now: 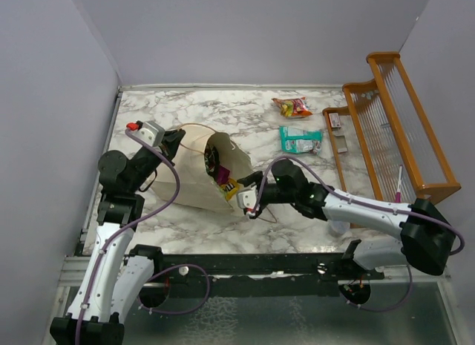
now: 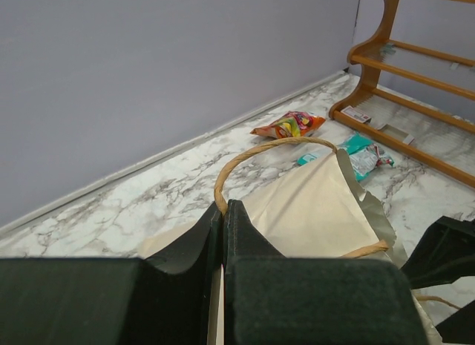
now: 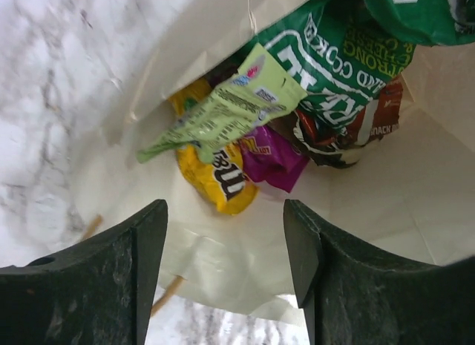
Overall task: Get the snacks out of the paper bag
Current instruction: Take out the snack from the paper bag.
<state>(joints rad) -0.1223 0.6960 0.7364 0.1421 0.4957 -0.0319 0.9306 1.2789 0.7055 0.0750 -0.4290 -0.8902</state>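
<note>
Toward the left edge, the left gripper (image 2: 224, 215) is clenched on the paper bag's tan handle (image 2: 260, 147). The bag lies on its side, mouth toward the right edge, holding a yellow M&M's packet (image 3: 223, 185), a purple bag (image 3: 276, 161) and a green chip bag (image 3: 334, 59). The right gripper (image 3: 226, 219) hovers released at the mouth. Nearer the far edge, outside the bag, lie a teal packet (image 1: 299, 139) and a red-orange packet (image 1: 292, 106).

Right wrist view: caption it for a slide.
Open right gripper at the mouth of the paper bag, facing a yellow M&M's pack, pale green packet and green chip bag.
</note>
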